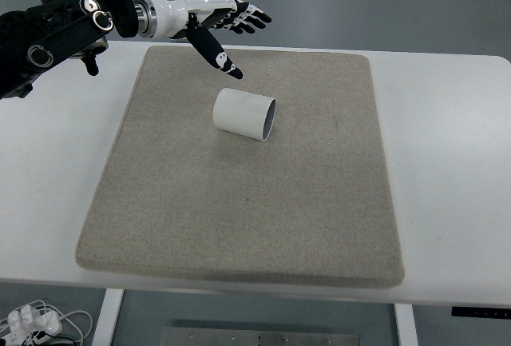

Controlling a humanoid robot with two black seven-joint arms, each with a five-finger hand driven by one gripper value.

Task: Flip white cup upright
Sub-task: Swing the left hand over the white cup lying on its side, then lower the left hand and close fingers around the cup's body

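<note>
Left hand (214, 22) spread wide, holding nothing — apart from the toppled white cup (244, 114).

White cup (243, 114) lying on its side on the grey mat (239, 218), mouth toward the right; the sole obstacle on the desk (447, 162). Bare mat surrounds the cup on all sides, widest on the near half. Left hand (211, 22) hovers over the mat's far edge, fingers (249, 17) spread, thumb pointing toward the cup, a gap between them.
</note>
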